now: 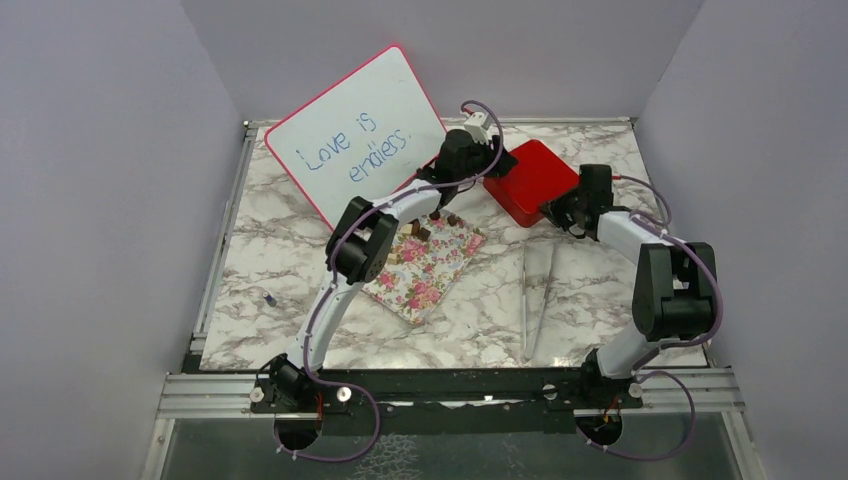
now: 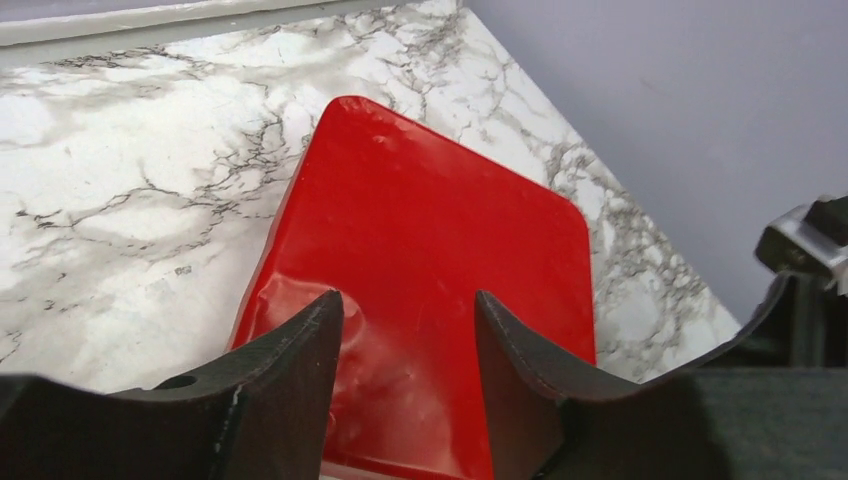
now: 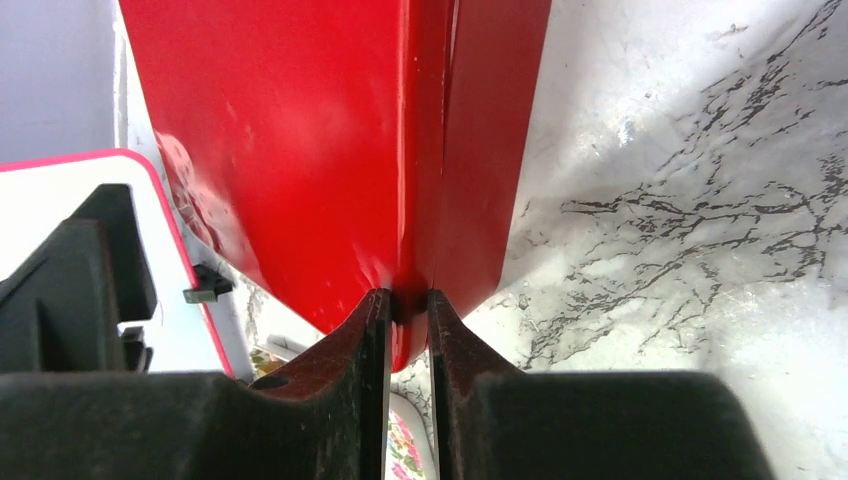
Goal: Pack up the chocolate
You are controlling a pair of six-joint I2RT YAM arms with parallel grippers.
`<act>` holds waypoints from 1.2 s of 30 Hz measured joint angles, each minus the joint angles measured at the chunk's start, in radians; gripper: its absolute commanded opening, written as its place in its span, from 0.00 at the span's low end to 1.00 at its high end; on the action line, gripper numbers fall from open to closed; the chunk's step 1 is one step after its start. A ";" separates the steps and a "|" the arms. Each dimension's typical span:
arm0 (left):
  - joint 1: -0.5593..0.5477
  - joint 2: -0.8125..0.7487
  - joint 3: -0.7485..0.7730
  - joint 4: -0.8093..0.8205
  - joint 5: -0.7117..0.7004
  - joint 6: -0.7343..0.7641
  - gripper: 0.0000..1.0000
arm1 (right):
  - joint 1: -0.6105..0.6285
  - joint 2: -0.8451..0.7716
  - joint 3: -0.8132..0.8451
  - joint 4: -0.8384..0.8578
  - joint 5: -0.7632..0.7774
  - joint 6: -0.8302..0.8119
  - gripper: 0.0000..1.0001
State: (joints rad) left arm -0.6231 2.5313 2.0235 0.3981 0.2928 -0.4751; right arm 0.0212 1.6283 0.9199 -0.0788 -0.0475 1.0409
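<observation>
the right gripper (image 3: 408, 305) pinches a corner of the red box (image 1: 530, 178), the left gripper (image 2: 408, 310) hangs half open and empty over it, and the chocolate (image 1: 421, 233) sits on the floral tray (image 1: 425, 275) left of it, nearer the left arm.

Robot lab cell, not a home or shop: two arms (image 1: 345, 290) bolted to an aluminium rail (image 1: 450, 392) at the near edge of a marble-print table (image 1: 280, 270), with purple cables (image 1: 340, 455) looping out of the bases. Plain pale walls (image 1: 100, 200) box the table in on three sides, like a purpose-built test enclosure. What sits on the table reads as staged props: a whiteboard (image 1: 355, 135) with "Love is endless." handwritten on it, a red box (image 1: 530, 180) and a floral tray (image 1: 425, 270).
</observation>
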 measured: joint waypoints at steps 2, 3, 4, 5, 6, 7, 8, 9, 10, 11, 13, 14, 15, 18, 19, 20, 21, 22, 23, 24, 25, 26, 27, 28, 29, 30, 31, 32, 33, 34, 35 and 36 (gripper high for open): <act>0.000 -0.021 -0.011 -0.005 -0.012 -0.028 0.47 | 0.000 0.007 0.005 -0.003 -0.005 0.006 0.21; 0.000 -0.028 -0.012 -0.006 -0.015 -0.042 0.46 | 0.000 0.007 0.005 -0.004 -0.002 0.006 0.21; 0.002 -0.035 -0.012 -0.006 -0.018 -0.060 0.45 | 0.002 0.007 0.005 -0.005 0.001 0.006 0.21; 0.002 -0.040 -0.012 -0.007 -0.020 -0.072 0.45 | 0.004 0.007 0.005 -0.006 0.002 0.008 0.21; 0.002 -0.042 -0.012 -0.007 -0.022 -0.083 0.44 | 0.004 0.007 0.002 -0.005 0.002 0.010 0.21; 0.002 -0.043 -0.012 -0.006 -0.022 -0.094 0.43 | 0.004 0.006 -0.002 0.000 0.002 0.013 0.21; 0.001 -0.043 -0.012 -0.009 -0.023 -0.104 0.41 | 0.004 0.003 -0.008 0.008 0.001 0.016 0.22; 0.000 -0.043 -0.012 -0.018 -0.023 -0.110 0.40 | 0.004 0.002 -0.011 0.012 0.001 0.017 0.23; -0.001 -0.042 -0.013 -0.031 -0.024 -0.114 0.39 | 0.004 0.001 -0.010 0.013 0.001 0.016 0.25; -0.001 -0.042 -0.014 -0.039 -0.024 -0.117 0.38 | 0.004 0.001 -0.007 0.009 0.002 0.011 0.29; -0.001 -0.038 -0.013 -0.063 -0.027 -0.117 0.38 | 0.004 0.001 0.019 -0.026 0.005 -0.019 0.33; -0.001 -0.032 -0.007 -0.081 -0.031 -0.114 0.38 | 0.004 0.002 0.041 -0.061 0.010 -0.041 0.36; -0.001 -0.025 -0.002 -0.096 -0.032 -0.111 0.37 | 0.005 0.002 0.063 -0.101 0.016 -0.062 0.39; -0.001 0.003 0.001 -0.109 -0.041 -0.090 0.37 | 0.006 0.003 0.168 -0.233 0.049 -0.144 0.44; -0.001 0.003 -0.003 -0.106 -0.046 -0.082 0.37 | 0.006 0.003 0.211 -0.264 0.061 -0.168 0.43; 0.000 0.002 -0.006 -0.105 -0.050 -0.079 0.37 | 0.006 0.003 0.265 -0.292 0.076 -0.198 0.39; 0.000 0.001 -0.015 -0.091 -0.055 -0.072 0.37 | 0.006 0.003 0.310 -0.306 0.089 -0.224 0.32; -0.001 0.000 -0.024 -0.077 -0.061 -0.062 0.37 | 0.006 0.003 0.343 -0.310 0.098 -0.244 0.24; -0.001 -0.002 -0.031 -0.070 -0.069 -0.053 0.37 | 0.006 0.003 0.377 -0.312 0.111 -0.269 0.16; 0.000 -0.002 -0.034 -0.064 -0.072 -0.047 0.37 | 0.006 0.005 0.408 -0.312 0.127 -0.293 0.09; 0.000 -0.002 -0.037 -0.059 -0.074 -0.042 0.37 | 0.006 0.009 0.428 -0.312 0.142 -0.317 0.03; 0.000 -0.002 -0.038 -0.058 -0.075 -0.037 0.37 | 0.006 0.015 0.441 -0.312 0.154 -0.332 0.01; 0.000 -0.002 -0.040 -0.055 -0.076 -0.034 0.37 | 0.006 0.028 0.457 -0.312 0.171 -0.348 0.01; 0.000 -0.003 -0.042 -0.051 -0.076 -0.028 0.37 | 0.006 0.050 0.473 -0.313 0.190 -0.362 0.01; 0.000 -0.003 -0.044 -0.048 -0.076 -0.024 0.37 | 0.005 0.074 0.484 -0.313 0.203 -0.376 0.01; 0.000 -0.003 -0.044 -0.047 -0.076 -0.021 0.37 | 0.004 0.101 0.491 -0.312 0.217 -0.386 0.01; 0.000 -0.003 -0.045 -0.046 -0.077 -0.017 0.37 | 0.003 0.131 0.495 -0.314 0.228 -0.394 0.01; 0.000 -0.003 -0.046 -0.045 -0.077 -0.013 0.37 | 0.001 0.161 0.497 -0.316 0.239 -0.402 0.01; 0.000 -0.003 -0.046 -0.045 -0.077 -0.009 0.37 | -0.002 0.191 0.497 -0.319 0.246 -0.409 0.01; 0.000 -0.003 -0.046 -0.045 -0.076 -0.006 0.37 | -0.004 0.221 0.497 -0.321 0.250 -0.415 0.01; 0.000 -0.003 -0.046 -0.045 -0.076 -0.003 0.37 | -0.006 0.248 0.497 -0.323 0.253 -0.422 0.01; 0.000 -0.003 -0.047 -0.045 -0.077 -0.001 0.37 | -0.008 0.283 0.504 -0.312 0.248 -0.422 0.01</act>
State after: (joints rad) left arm -0.6231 2.5282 1.9766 0.3534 0.2161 -0.4759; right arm 0.0132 1.9110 1.4242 -0.3904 0.2005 0.6186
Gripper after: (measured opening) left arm 0.373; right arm 0.017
